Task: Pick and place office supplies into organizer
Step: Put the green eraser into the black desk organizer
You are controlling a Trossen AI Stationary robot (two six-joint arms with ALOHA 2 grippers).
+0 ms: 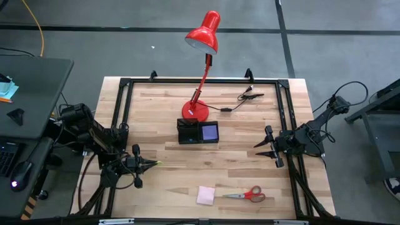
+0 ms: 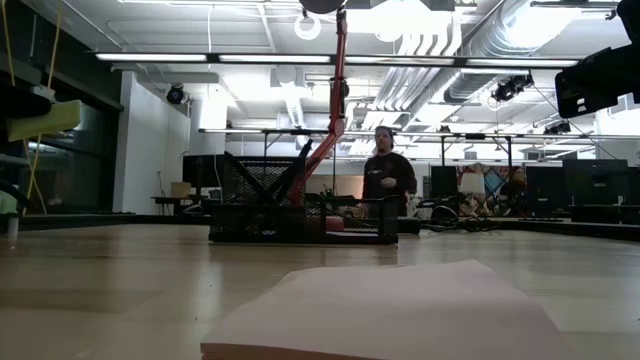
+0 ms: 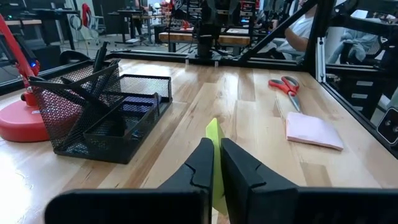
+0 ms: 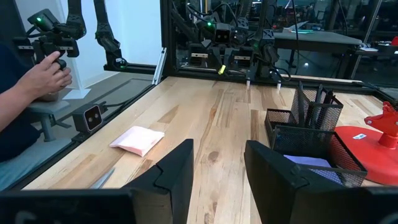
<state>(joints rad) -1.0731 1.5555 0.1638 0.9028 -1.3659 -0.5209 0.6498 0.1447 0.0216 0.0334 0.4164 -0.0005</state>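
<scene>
So, clamped in the left gripper [image 3: 214,163]: one yellow-green sheet [image 3: 214,138], two pads, one scissors [image 3: 285,84] beyond, pens in organizer [image 3: 102,109] uncountable.

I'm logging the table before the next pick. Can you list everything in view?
organizer: one, black mesh, table centre
purple sticky pad: one, inside organizer
pens: several, black, in organizer
pink sticky pad: one, front of table
scissors: one, red handles, right of pink pad
yellow-green slip: one, between left gripper's fingers
lamp: one, red, behind organizer
cable: one, black, back right
left gripper: shut on slip
right gripper: open, right side
</scene>
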